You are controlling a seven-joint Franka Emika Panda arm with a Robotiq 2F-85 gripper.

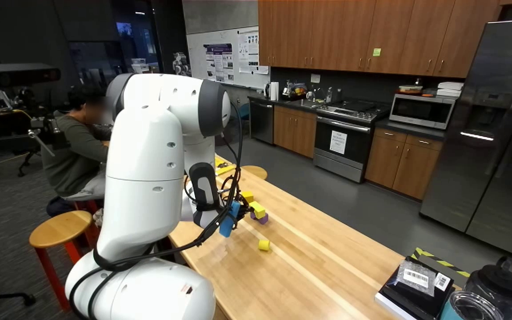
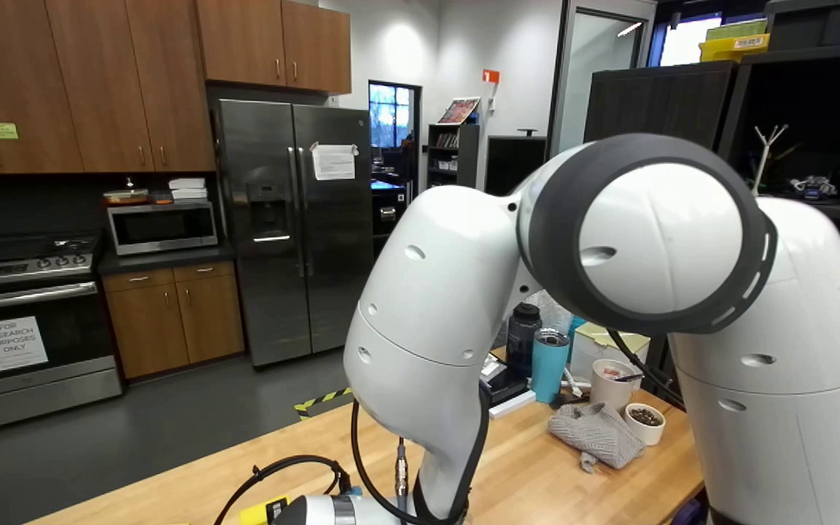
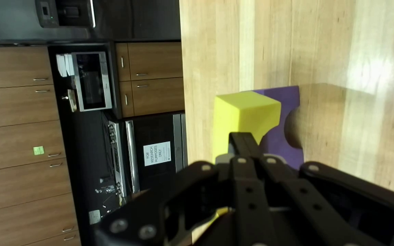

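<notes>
- One purple block (image 1: 263, 219) on the table (image 1: 309, 262), with a half-round bite cut out of it.
- Three yellow pieces that I can count: a notched yellow block (image 3: 245, 119) resting right on top of the purple block, a second yellow block (image 1: 247, 196) just behind the purple one in an exterior view, and a yellow cylinder (image 1: 264, 245) on its own, closer to that camera than the purple block.
- One gripper (image 3: 241, 138), fingers pressed together — tips right up by the notched yellow block, over the purple one. Can't tell if they actually touch.
- One teal tumbler (image 2: 550, 364), one dark bottle (image 2: 523, 339), one cream cup (image 2: 612, 385), one small bowl (image 2: 644, 424) and one gray cloth (image 2: 595, 432), all well apart from the purple block.
- The tabletop under the purple block is pale wood with lighter strips, shiny enough for a bright glare spot in the wrist view.
- Across the gray floor (image 1: 371, 213) from the purple block: one stove (image 1: 342, 138), one microwave (image 1: 421, 110), one fridge (image 1: 478, 133), plus wood cabinets (image 1: 336, 33).
- Left of the purple block, past the robot arm (image 1: 145, 160) — one seated person (image 1: 78, 151).
</notes>
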